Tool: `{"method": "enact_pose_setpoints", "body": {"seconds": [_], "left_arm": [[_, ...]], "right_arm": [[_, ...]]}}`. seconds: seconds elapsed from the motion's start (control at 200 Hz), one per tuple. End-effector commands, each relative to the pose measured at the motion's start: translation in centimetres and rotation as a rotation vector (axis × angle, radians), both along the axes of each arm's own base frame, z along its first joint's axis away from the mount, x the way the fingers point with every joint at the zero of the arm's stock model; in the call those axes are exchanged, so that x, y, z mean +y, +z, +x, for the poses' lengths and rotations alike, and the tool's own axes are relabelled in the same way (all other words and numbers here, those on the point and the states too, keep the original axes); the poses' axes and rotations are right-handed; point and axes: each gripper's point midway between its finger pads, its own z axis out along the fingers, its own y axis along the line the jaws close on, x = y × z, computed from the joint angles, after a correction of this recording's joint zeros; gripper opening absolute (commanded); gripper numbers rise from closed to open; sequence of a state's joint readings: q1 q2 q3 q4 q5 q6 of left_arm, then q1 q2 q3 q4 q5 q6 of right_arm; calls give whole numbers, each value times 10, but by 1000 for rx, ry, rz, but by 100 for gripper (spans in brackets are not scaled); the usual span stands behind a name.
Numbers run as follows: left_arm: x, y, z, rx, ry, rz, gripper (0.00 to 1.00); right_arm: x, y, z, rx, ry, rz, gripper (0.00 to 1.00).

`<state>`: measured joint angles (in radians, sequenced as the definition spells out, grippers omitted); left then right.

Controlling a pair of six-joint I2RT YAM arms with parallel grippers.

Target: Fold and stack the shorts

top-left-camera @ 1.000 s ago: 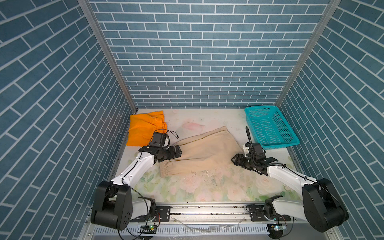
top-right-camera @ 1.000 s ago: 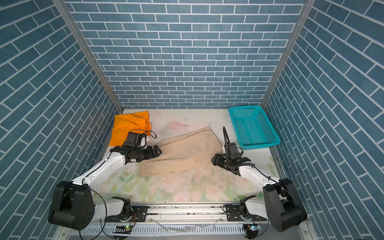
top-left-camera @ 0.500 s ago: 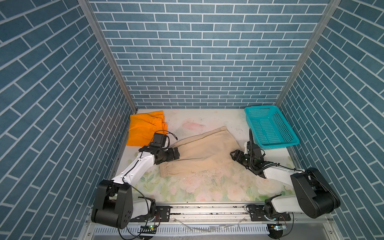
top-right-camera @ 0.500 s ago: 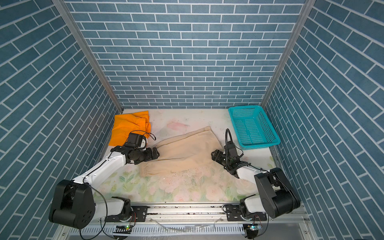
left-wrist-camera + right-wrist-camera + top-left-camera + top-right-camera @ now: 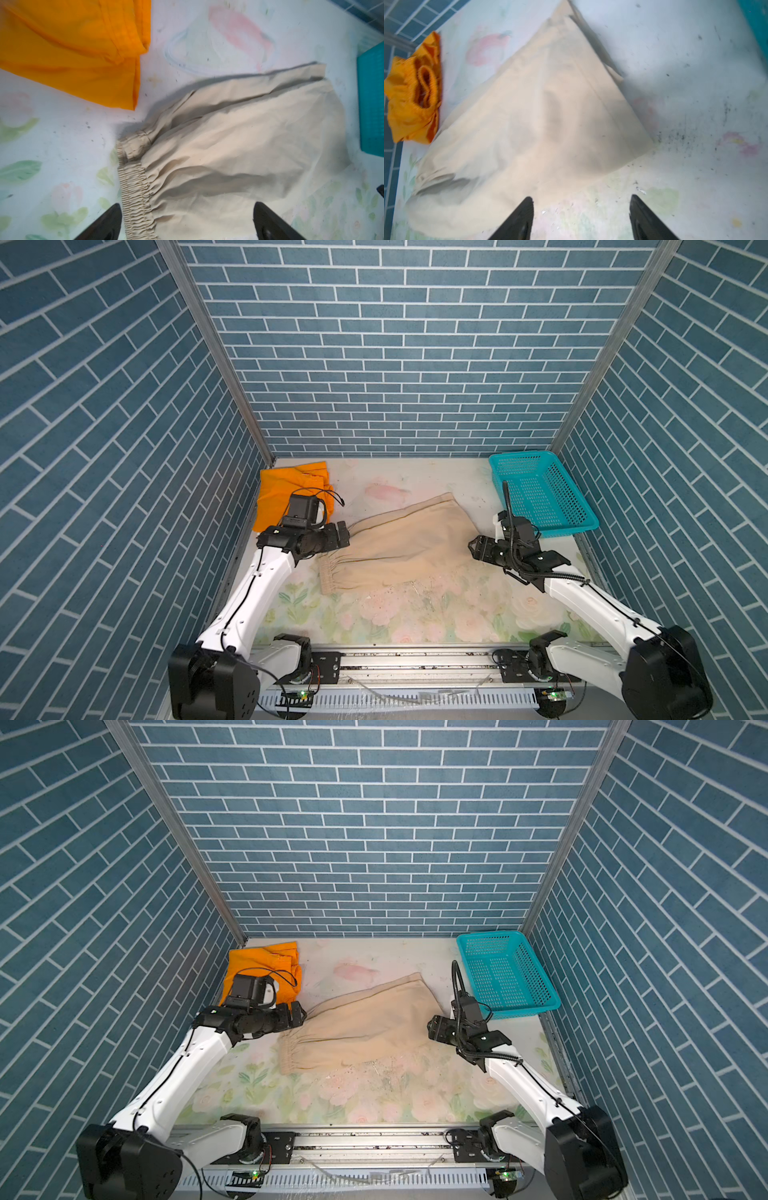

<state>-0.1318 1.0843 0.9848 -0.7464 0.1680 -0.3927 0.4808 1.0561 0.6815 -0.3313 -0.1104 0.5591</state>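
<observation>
Working from the near edge of the surface (image 5: pixel 374 622): bare floral print, no stack begun there. Toward the middle, spread wide and empty, left fingers (image 5: pixel 104 224) straddling the gathered waistband end of the beige shorts (image 5: pixel 407 543); right fingers (image 5: pixel 517 222) parted too, clasping nothing, over bare print just off the hem side. Looks folded once, leg over leg, lying flat near the centre; probably needs another fold across. Beyond, at the far left corner, orange shorts (image 5: pixel 286 489), bunched at the waistband, seemingly not neatly folded. Stacking not yet done: both pairs apart, not touching. Far right corner: teal basket (image 5: pixel 573 531), nothing inside.
</observation>
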Motion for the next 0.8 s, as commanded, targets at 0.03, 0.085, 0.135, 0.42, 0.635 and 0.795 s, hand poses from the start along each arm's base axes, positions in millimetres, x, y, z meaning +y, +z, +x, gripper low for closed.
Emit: {"method": "enact_pose_setpoints", "body": {"seconds": [0.03,0.085,0.135,0.42,0.635,0.795], "left_arm": [[36,30,-23,-62,101,63,100],[46,39,-29,-96,131,67,100],[53,45,-36,-122,154,75,100],[86,35,-84,-153,309,197,100],[110,50,-99,-203,409,296,100],[134,57,-106,-163,484,434,100]], "right_arm": [[39,20,-37,-58,294,-116,75],[68,31,-40,-136,386,-143,75],[96,38,-43,-203,475,-176,75],[268,32,-94,-533,950,-426,77],[347,-1,-128,-645,1146,-513,79],[371,-20,-130,-686,1189,-586,79]]}}
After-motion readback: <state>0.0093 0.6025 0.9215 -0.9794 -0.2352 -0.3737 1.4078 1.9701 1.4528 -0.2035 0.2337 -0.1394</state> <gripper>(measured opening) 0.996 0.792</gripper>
